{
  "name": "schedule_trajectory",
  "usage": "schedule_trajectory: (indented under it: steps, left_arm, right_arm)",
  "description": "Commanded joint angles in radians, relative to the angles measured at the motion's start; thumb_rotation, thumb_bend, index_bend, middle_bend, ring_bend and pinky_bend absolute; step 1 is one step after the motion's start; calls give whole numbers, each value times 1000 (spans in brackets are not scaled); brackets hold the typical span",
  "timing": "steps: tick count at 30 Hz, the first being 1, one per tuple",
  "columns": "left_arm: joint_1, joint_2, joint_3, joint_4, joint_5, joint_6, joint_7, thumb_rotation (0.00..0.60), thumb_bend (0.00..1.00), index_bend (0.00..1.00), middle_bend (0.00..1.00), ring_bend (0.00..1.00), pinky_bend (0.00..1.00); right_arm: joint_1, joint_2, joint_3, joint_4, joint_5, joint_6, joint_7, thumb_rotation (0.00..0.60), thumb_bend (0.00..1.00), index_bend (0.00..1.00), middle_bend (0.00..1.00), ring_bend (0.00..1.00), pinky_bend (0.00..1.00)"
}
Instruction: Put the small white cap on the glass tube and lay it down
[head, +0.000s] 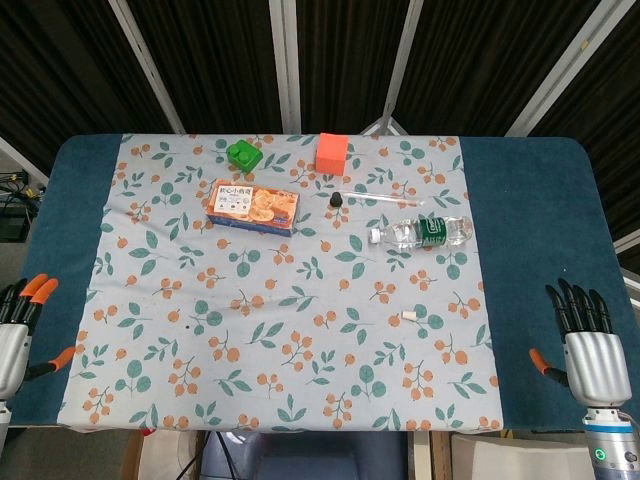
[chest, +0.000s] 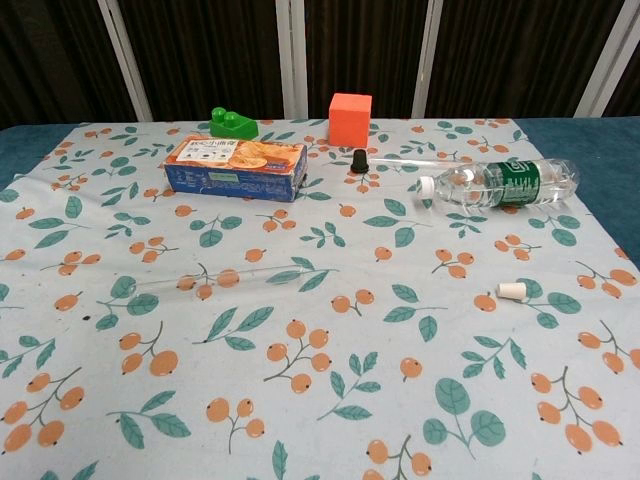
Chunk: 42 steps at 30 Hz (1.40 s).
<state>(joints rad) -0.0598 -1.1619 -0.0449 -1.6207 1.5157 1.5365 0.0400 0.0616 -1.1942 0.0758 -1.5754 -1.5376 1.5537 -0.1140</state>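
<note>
Tube (chest: 215, 277): lay flat, left of centre on tabletop (chest: 330, 420), well apart from cap (chest: 512, 290). Judged light, brittle, slick, apt to roll; best pinched mid-length. Left hand (head: 22, 318), right hand (head: 588, 340): hung empty, fingers spread.

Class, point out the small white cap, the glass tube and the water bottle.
small white cap (chest: 512, 290), chest view, middle of its side.
glass tube (chest: 215, 278), chest view, mid-length of its clear wall.
water bottle (chest: 515, 182), chest view, green label.
</note>
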Motion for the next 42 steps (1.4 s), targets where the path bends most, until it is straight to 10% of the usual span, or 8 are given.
schedule_trajectory:
  steps: [1, 27, 42]
  left_arm:
    - [0, 0, 0, -1, 0, 0, 1, 600, 99, 37, 42, 0, 0]
    - [-24, -11, 6, -29, 12, -33, 60, 600, 99, 62, 42, 0, 0]
    - [-217, -175, -120, -194, -189, -247, 392, 600, 279, 236, 264, 0, 0]
  right_arm:
    - [-2, 0, 2, 4, -1, 6, 4, 600, 238, 0, 0, 0, 0]
    - [-8, 7, 6, -1, 5, 12, 23, 600, 238, 0, 0, 0, 0]
    - [3, 5, 6, -17, 14, -16, 15, 600, 238, 0, 0, 0, 0]
